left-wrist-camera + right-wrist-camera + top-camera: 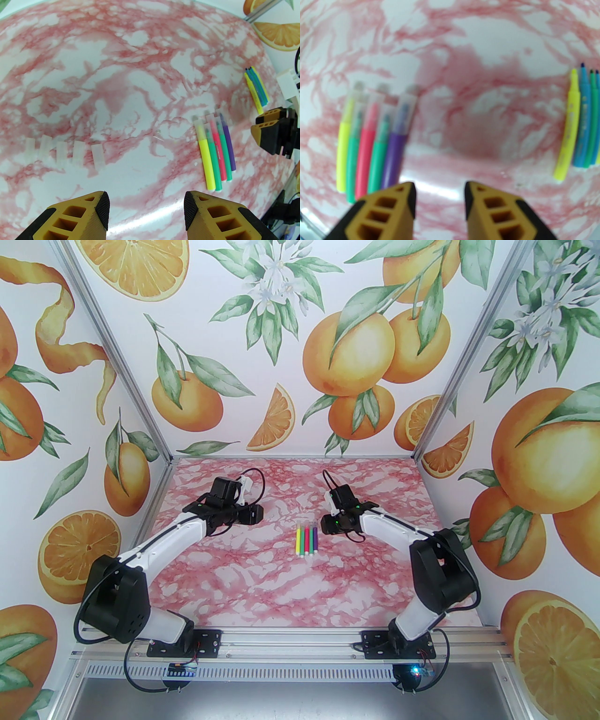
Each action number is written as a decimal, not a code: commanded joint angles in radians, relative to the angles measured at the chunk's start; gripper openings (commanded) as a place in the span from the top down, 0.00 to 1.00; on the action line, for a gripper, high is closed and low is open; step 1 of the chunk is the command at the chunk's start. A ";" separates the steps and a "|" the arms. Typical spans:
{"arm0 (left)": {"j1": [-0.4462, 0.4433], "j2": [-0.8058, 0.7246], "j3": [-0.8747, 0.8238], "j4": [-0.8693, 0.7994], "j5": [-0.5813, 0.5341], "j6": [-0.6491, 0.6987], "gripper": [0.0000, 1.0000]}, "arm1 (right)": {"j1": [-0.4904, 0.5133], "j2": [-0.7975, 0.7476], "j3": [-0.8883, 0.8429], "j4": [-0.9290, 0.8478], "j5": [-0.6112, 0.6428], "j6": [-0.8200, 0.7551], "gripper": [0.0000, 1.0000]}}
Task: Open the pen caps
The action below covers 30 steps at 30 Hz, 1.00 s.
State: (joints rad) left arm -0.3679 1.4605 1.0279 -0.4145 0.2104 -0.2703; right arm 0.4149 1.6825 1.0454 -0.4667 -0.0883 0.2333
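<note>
Capped pens (pixel 370 140), ahead-left of the right hand (pixel 440 196): blurred; lower ends hidden behind one finger (pixel 393 206).
Uncapped pens (pixel 582 121), ahead-right: cut by the edge, count unclear.
Loose caps (pixel 65 152), ahead-left of the left hand (pixel 145 206): faint, outlines uncertain.

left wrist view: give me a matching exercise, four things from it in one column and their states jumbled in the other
Things
1. purple felt-tip pen
2. row of five loose translucent plastic caps
3. bunch of yellow, blue and green felt-tip pens
4. left gripper

States
a. tips bare
b. open, holding nothing
c. cap on
d. lying loose, off any pen

Pairs: 1-c, 2-d, 3-a, 4-b
</note>
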 commanded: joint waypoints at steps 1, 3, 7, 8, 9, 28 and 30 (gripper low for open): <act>0.008 -0.044 -0.019 0.043 0.011 -0.013 0.40 | 0.020 -0.034 -0.028 0.069 -0.079 0.050 0.60; 0.010 -0.054 -0.030 0.049 0.009 -0.016 0.39 | 0.028 -0.035 -0.040 0.081 -0.095 0.059 0.60; 0.012 -0.075 -0.052 0.062 0.006 -0.024 0.38 | 0.048 -0.024 -0.054 0.094 -0.102 0.070 0.60; 0.013 -0.078 -0.055 0.062 0.006 -0.026 0.38 | 0.052 -0.021 -0.055 0.100 -0.100 0.074 0.60; 0.013 -0.080 -0.058 0.062 0.004 -0.027 0.38 | 0.057 -0.017 -0.057 0.104 -0.099 0.079 0.60; 0.014 -0.108 -0.080 0.042 -0.015 -0.032 0.36 | 0.100 0.080 -0.048 0.137 -0.014 0.101 0.61; 0.013 -0.108 -0.078 0.040 -0.016 -0.032 0.36 | 0.102 0.083 -0.048 0.137 -0.009 0.103 0.61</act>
State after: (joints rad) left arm -0.3599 1.3808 0.9550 -0.3782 0.2020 -0.2928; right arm 0.5079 1.7485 0.9955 -0.3611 -0.1303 0.3195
